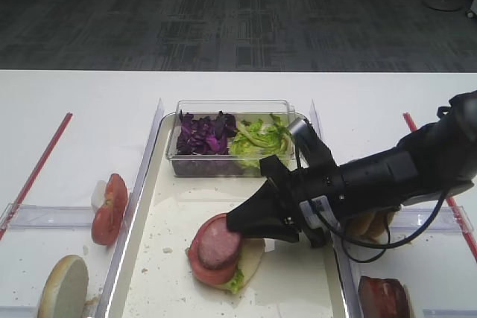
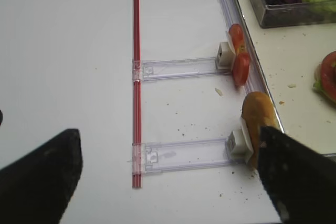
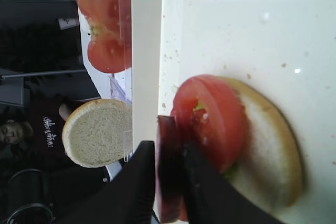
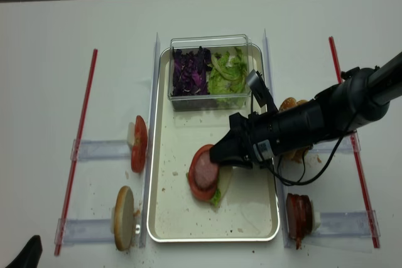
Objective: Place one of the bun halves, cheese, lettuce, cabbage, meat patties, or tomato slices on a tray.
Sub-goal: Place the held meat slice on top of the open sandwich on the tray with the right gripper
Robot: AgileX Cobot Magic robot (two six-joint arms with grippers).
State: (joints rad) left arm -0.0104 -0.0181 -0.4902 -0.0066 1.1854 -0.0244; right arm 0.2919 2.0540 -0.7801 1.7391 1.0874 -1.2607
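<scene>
On the cream tray (image 1: 168,255) lies a bun half (image 3: 268,150) with a bit of lettuce (image 1: 235,282) and a red tomato slice (image 3: 215,119) on it. My right gripper (image 3: 169,148) reaches in from the right, shut on a dark pinkish meat patty (image 3: 169,182). In the high view the patty (image 1: 218,243) is held tilted over the tomato slice, with the gripper (image 1: 238,223) at its right edge. The left gripper (image 2: 168,135) hangs open over the bare table left of the tray, with nothing between its fingers.
A clear tub at the tray's far end holds purple cabbage (image 1: 205,133) and lettuce (image 1: 261,135). Left of the tray stand tomato slices (image 1: 110,208) and a bun half (image 1: 63,286) in clear holders. Meat patties (image 1: 384,296) stand at the right. Red strips (image 2: 136,77) border both sides.
</scene>
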